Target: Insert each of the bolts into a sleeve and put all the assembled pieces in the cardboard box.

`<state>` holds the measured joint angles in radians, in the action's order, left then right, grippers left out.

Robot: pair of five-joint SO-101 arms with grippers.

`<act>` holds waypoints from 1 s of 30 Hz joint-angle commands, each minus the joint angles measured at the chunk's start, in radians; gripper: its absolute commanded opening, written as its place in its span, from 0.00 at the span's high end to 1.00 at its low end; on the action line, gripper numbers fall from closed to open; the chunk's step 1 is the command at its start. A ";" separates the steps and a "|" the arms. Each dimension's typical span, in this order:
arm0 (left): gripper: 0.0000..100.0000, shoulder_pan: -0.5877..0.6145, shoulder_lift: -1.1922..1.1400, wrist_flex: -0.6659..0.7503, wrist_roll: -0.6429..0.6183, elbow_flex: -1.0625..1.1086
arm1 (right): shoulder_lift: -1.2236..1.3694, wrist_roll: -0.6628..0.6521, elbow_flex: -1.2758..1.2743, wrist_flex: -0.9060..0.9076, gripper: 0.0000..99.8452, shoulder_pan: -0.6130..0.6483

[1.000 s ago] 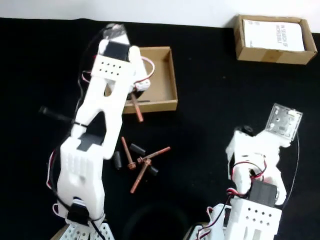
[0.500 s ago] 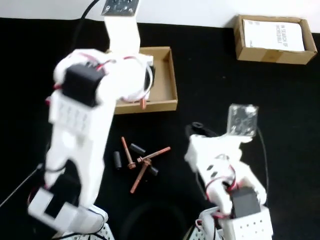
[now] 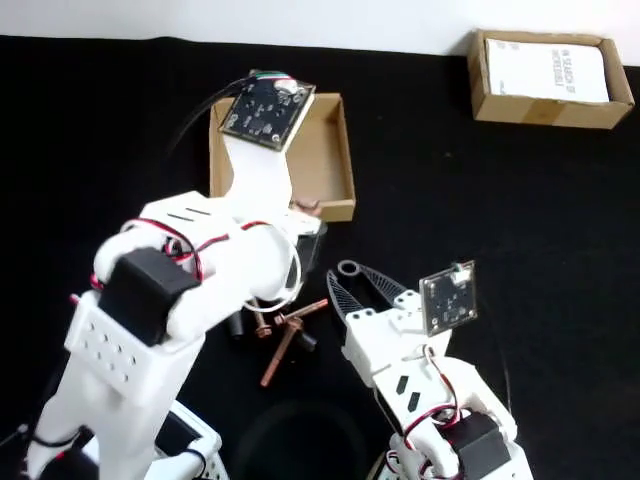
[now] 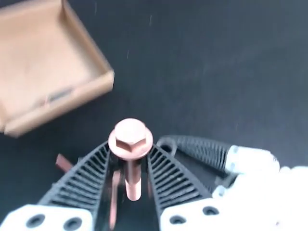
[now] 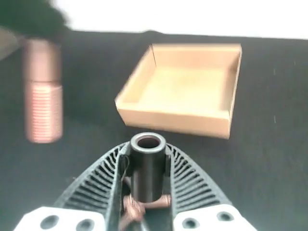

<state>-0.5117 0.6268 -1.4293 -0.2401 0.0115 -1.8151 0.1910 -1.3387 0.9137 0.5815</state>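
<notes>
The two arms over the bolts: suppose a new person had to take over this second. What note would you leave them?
Left gripper: shut on a copper bolt, near the cardboard box.
Right gripper: shut on a black sleeve, its bore facing its camera.
Loose bolts and sleeves lie together on the table, between the box and the arm bases.
Done: one bolt and one sleeve are in hand. The part of the box floor that shows has a thin dark and reddish thing on it.
Left: join this pair, box it, then do the pile.
</notes>
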 commanded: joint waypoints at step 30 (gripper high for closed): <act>0.99 -0.071 0.085 0.497 -0.086 0.271 | -0.012 -0.014 -0.042 -0.074 0.99 0.002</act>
<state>-0.6191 0.6851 -0.9843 -0.3214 0.2938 -1.8167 0.1880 -1.3863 0.8615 0.5815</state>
